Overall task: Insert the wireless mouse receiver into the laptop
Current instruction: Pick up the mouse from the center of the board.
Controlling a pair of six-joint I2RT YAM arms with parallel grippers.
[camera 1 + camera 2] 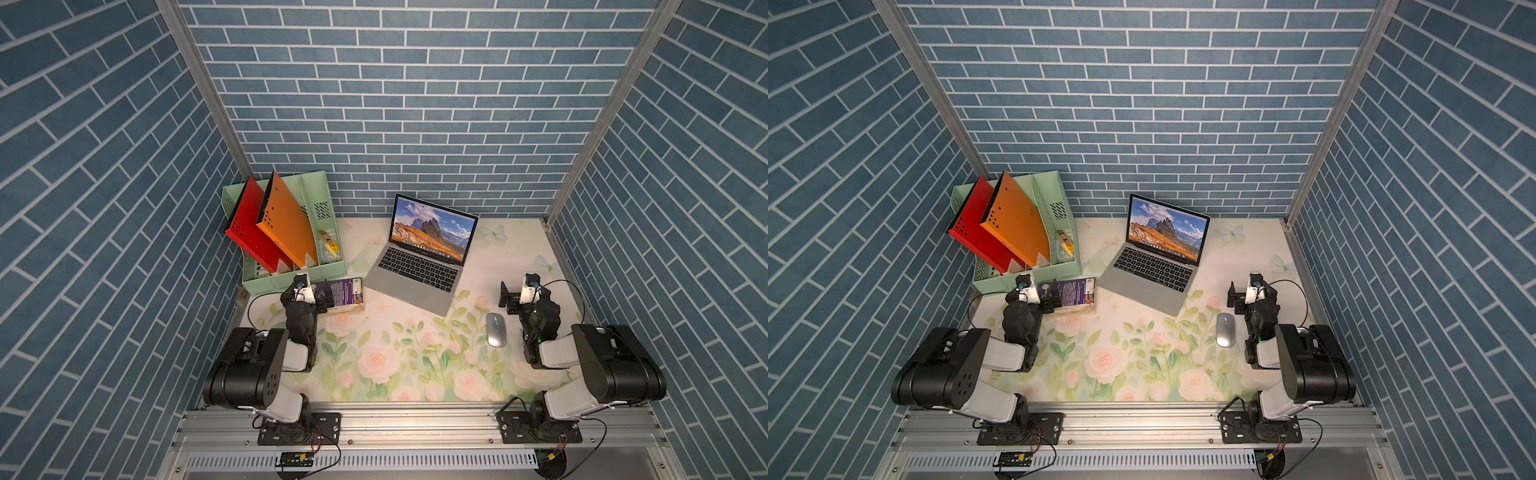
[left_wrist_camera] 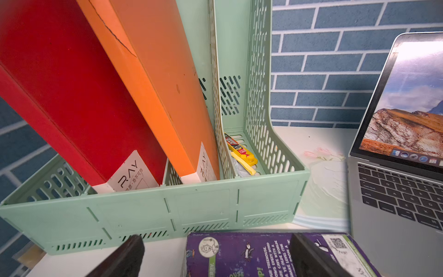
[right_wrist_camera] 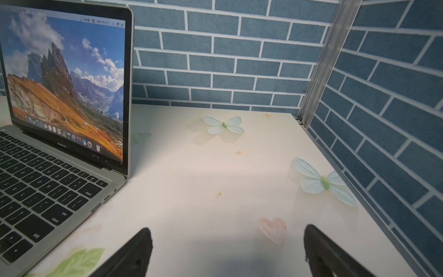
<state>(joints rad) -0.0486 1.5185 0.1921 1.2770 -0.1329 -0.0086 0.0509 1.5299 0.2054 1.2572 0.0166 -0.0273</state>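
Observation:
The open laptop [image 1: 415,276] [image 1: 1148,280] stands at the back middle of the table, turned slightly, with a mountain wallpaper on its screen. The right wrist view takes in its right edge, where small ports [image 3: 106,197] sit. The silver-grey wireless mouse [image 1: 496,330] [image 1: 1225,330] lies right of the laptop, close beside my right arm. The receiver is out of view. My right gripper [image 1: 509,299] [image 3: 227,232] is open over bare table behind the mouse, with nothing between its fingers. My left gripper [image 1: 322,299] [image 2: 217,242] is open above a purple book [image 2: 251,254].
A mint-green file rack [image 1: 291,282] [image 2: 143,215] at the back left holds a red folder [image 1: 249,232], an orange folder [image 1: 286,224] and a yellow tool [image 2: 242,152]. The purple book [image 1: 347,293] lies in front of the rack, left of the laptop. Blue brick walls enclose three sides.

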